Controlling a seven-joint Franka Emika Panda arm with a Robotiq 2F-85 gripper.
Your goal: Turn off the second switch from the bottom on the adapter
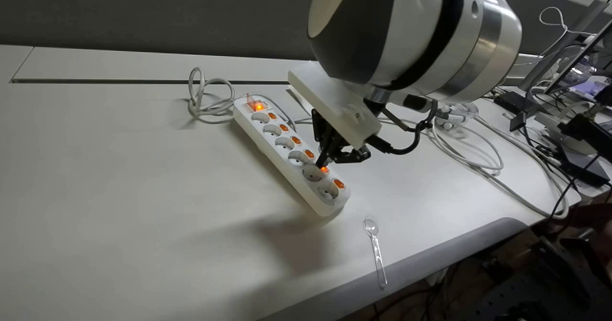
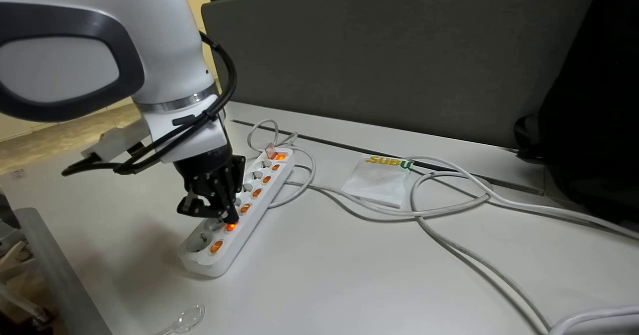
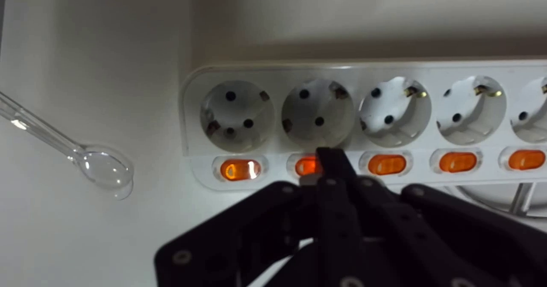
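Strip [image 1: 290,168]: second-from-end switch [image 3: 305,166] lit, tool [image 3: 334,156] clenched.
Tool at switch's mid-strip end, contact unclear; advise pressing straight down until dark.

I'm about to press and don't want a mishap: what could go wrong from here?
In the wrist view the shut gripper hides part of the glowing second switch, so a press may land off-centre and leave it on. A sideways slip might catch the neighbouring third switch. Nothing visible braces the power strip, so a hard push could slide it.
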